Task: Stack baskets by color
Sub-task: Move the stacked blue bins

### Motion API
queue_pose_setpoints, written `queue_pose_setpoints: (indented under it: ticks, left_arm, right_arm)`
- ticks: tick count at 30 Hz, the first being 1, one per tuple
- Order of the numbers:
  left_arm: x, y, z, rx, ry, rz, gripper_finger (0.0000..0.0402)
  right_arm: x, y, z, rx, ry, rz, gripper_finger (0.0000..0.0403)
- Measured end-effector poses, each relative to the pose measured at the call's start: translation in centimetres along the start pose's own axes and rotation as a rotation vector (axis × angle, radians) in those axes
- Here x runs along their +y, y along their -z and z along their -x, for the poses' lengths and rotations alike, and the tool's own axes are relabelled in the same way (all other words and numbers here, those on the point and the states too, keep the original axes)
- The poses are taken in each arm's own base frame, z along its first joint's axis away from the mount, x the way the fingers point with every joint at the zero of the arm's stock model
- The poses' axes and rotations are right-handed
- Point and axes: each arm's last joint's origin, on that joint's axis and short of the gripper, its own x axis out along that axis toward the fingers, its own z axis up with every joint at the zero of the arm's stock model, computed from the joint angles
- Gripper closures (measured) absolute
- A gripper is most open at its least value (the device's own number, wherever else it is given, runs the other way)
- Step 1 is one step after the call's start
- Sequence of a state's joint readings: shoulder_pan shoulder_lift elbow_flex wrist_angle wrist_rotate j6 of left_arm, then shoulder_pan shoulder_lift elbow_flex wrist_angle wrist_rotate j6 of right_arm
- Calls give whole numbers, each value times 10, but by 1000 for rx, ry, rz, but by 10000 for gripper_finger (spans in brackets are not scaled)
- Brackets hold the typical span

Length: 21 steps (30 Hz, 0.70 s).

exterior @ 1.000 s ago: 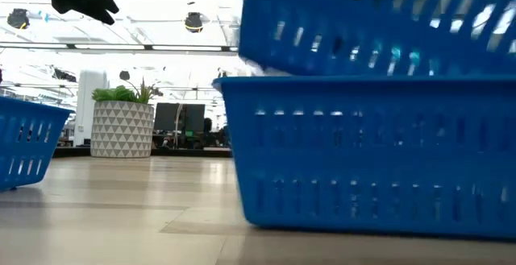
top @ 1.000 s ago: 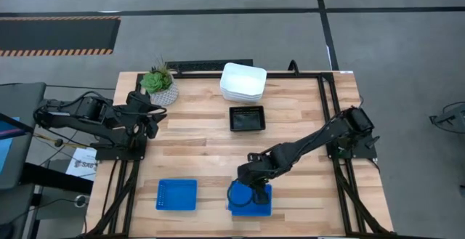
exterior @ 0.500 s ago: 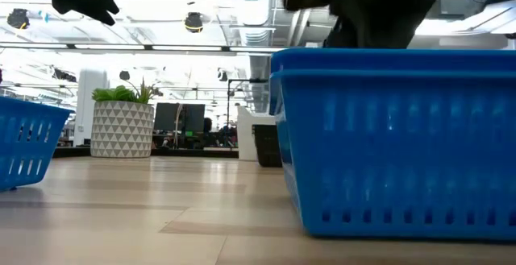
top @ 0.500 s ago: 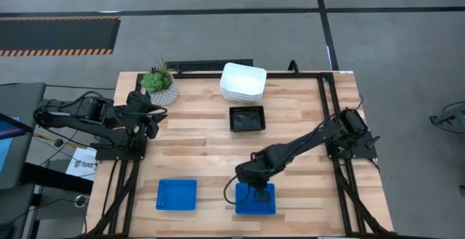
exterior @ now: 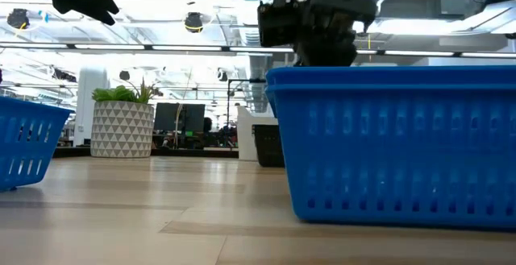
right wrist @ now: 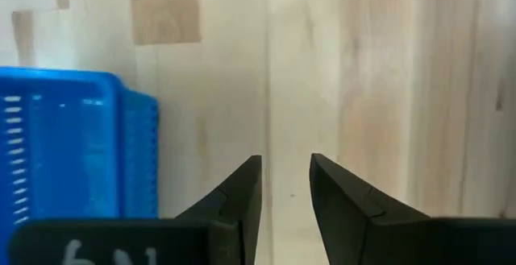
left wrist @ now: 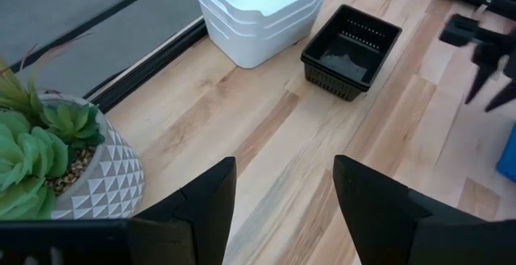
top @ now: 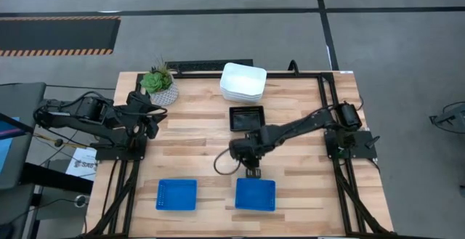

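Note:
Two blue baskets sit nested as one stack [top: 255, 194] [exterior: 395, 144] near the table's front edge. A single blue basket [top: 177, 194] [exterior: 24, 144] rests flat on the table to their left. A white stack [top: 243, 81] [left wrist: 258, 7] stands at the far edge, with a black basket [top: 247, 118] [left wrist: 351, 41] just in front of it. My right gripper [top: 251, 169] [right wrist: 285, 184] is open, pointing down over bare wood between the black basket and the blue stack. My left gripper [top: 149, 120] [left wrist: 282, 192] waits open at the table's left side, near the plant.
A potted plant [top: 158, 85] [exterior: 121, 124] stands at the far left corner. Bare wood lies in the table's middle [top: 196, 152] and along its right side. Black frame rails [top: 330, 115] run along the table's edges.
My right gripper held a blue basket tilted over the other blue one. That basket now sits nested in the lower one, level, and the gripper has let go. The gripper has moved away toward the table's far edge, nearer the black basket.

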<state>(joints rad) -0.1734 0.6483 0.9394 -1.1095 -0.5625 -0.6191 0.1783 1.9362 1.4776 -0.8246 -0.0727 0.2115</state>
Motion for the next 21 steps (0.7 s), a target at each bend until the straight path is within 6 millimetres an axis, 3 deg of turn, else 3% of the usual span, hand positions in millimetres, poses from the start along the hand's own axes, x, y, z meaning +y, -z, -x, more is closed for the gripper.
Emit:
queue_pose_setpoints:
  ticks: [4,9,15,21]
  left_arm:
    - [0,0,0,4,-1,-8,204]
    - [1,1,0,8,-4,-11,204]
    - [1,1,0,5,-6,-11,204]
    - [1,1,0,2,-9,-10,204]
  right_arm:
    - [-9,-1,7,-4,-22,-54,280]
    - [24,1,36,-84,-102,-76,281]
    - [71,16,28,-50,-143,-67,282]
    - [89,22,8,-10,-143,-54,297]
